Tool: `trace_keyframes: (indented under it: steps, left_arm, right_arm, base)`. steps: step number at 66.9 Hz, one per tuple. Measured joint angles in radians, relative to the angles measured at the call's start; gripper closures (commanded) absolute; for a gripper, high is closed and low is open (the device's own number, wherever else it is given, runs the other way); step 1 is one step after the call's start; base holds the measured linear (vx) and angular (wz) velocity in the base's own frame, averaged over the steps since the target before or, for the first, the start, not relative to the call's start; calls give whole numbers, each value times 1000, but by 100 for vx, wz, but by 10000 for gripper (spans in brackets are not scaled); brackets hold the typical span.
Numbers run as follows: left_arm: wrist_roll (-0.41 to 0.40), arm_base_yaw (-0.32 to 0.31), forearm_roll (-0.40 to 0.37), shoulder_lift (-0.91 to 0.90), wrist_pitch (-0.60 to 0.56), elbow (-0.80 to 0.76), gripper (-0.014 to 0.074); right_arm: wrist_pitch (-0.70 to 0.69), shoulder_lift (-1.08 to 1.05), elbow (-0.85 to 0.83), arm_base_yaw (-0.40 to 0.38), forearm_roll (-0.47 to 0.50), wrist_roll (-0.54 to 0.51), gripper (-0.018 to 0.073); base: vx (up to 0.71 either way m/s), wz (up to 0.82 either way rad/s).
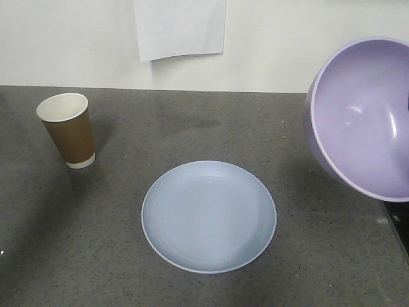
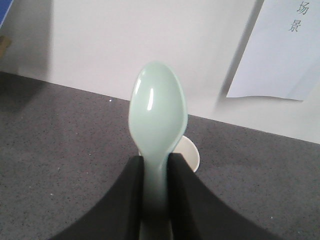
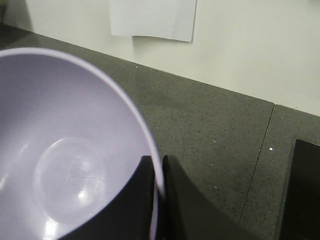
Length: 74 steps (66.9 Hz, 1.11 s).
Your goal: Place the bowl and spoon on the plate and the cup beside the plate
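The pale blue plate (image 1: 209,216) lies flat in the middle of the dark table. The brown paper cup (image 1: 68,130) stands upright at the back left, apart from the plate. The lavender bowl (image 1: 364,118) hangs tilted in the air at the right, its opening facing the camera. My right gripper (image 3: 158,165) is shut on the rim of the bowl (image 3: 65,150), one finger inside, one outside. My left gripper (image 2: 155,159) is shut on the handle of the mint-green spoon (image 2: 157,107), which points up and forward. Part of the cup's rim (image 2: 190,152) shows behind the spoon.
A white paper sheet (image 1: 180,27) hangs on the wall behind the table. The table's right edge (image 1: 393,224) runs near the bowl, with a dark gap beyond it. A seam (image 3: 257,160) crosses the tabletop at the right.
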Motion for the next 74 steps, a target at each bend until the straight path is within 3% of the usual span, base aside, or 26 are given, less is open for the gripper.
trace_keyframes:
  steps: [74]
  left_arm:
    - [0, 0, 0, 0, 0, 0, 603]
  right_arm:
    - [0, 0, 0, 0, 0, 0, 564]
  base:
    - [0, 0]
